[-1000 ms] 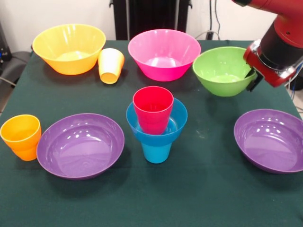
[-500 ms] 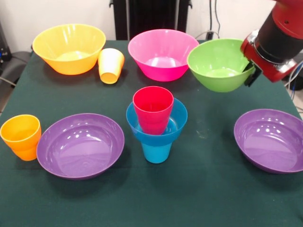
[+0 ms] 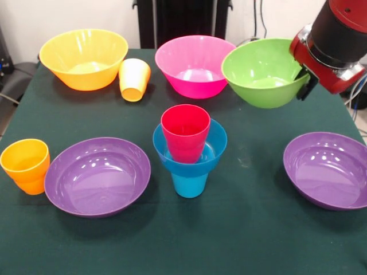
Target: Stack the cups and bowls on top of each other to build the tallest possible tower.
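Observation:
My gripper [image 3: 303,83] is shut on the right rim of the lime green bowl [image 3: 259,73] and holds it tilted, off the table, at the back right. In the middle stands a stack: a blue cup [image 3: 189,185] upright, the small blue bowl [image 3: 213,150] on it, and the red cup [image 3: 185,133] in that bowl. The held bowl is up and to the right of this stack, apart from it.
The orange-yellow bowl [image 3: 84,58] and pink bowl [image 3: 198,66] stand at the back. The yellow cup [image 3: 133,79] lies on its side between them. The orange cup [image 3: 26,166] stands front left beside a purple bowl [image 3: 97,176]. A second purple bowl [image 3: 328,169] sits front right.
The gripper has lifted the lime green bowl off the table and carried it upward and a little to the left. Nothing else has moved.

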